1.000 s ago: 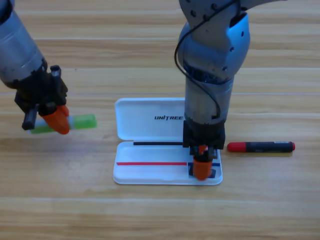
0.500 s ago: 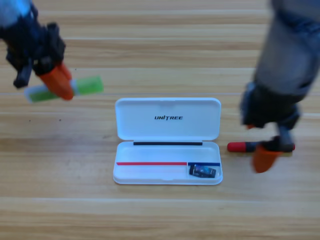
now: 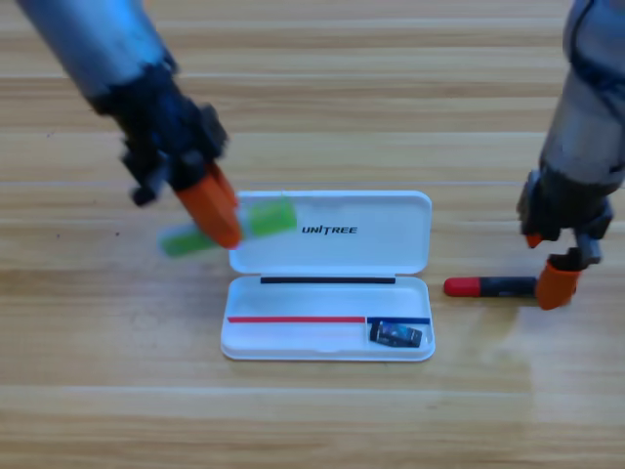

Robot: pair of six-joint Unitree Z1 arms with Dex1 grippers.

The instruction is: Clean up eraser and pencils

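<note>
My left gripper [image 3: 217,217] holds the light-green pencil [image 3: 269,218] in the air, shut on its middle, over the left edge of the open white case [image 3: 293,344]. The stick lies slanted, its right end over the case's lid. The eraser [image 3: 395,334], small and dark, lies inside the case's lower tray at its right end. The red and black marker [image 3: 483,286] lies on the table right of the case. My right gripper [image 3: 555,283] points down at the marker's right end and hides it.
The case's lid [image 3: 371,252], lettered UNITREE, lies flat behind the tray. Bare wooden table [image 3: 312,420] runs all around it.
The left gripper has carried the green pencil right and up, from the far left to the case's left edge. The right gripper left the eraser in the tray and moved onto the marker's right end.
</note>
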